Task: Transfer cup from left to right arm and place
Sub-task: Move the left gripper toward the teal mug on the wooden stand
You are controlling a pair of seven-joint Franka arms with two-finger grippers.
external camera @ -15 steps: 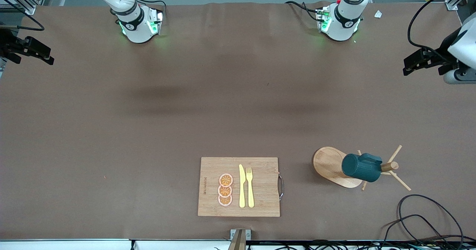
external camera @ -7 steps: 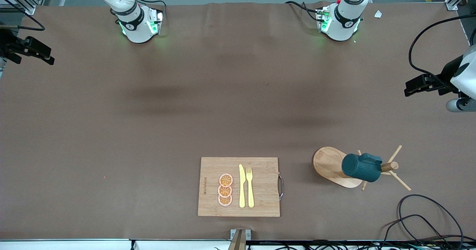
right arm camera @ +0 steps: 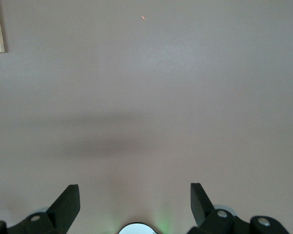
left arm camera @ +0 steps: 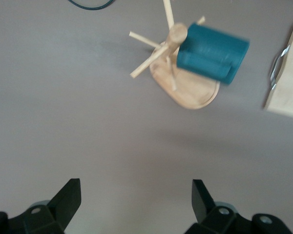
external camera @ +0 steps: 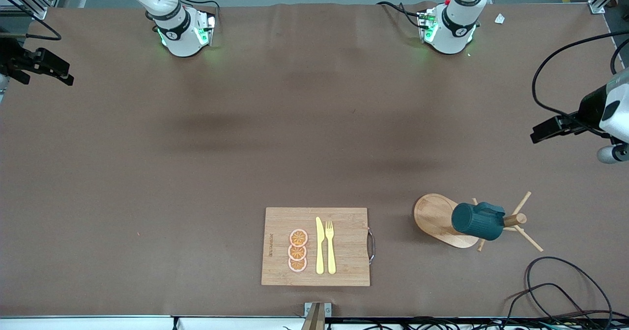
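The dark teal cup [external camera: 477,220] hangs on its side on a peg of the wooden peg rack [external camera: 511,219], near the front camera toward the left arm's end of the table. It also shows in the left wrist view [left arm camera: 212,53]; its yellow inside is hidden. My left gripper [external camera: 546,130] is open and empty, up in the air over bare table at the left arm's end, apart from the cup. My right gripper [external camera: 46,67] is open and empty, over the right arm's end of the table, and waits.
A wooden cutting board [external camera: 275,246] with orange slices [external camera: 298,250], a yellow knife [external camera: 320,245] and fork [external camera: 330,246] lies near the front edge. The rack's oval wooden base [external camera: 435,217] sits beside the cup. Black cables [external camera: 565,286] lie at the front corner.
My left gripper has moved over the table toward the front camera, closer to the rack. The right gripper has barely moved. The cup has not moved.
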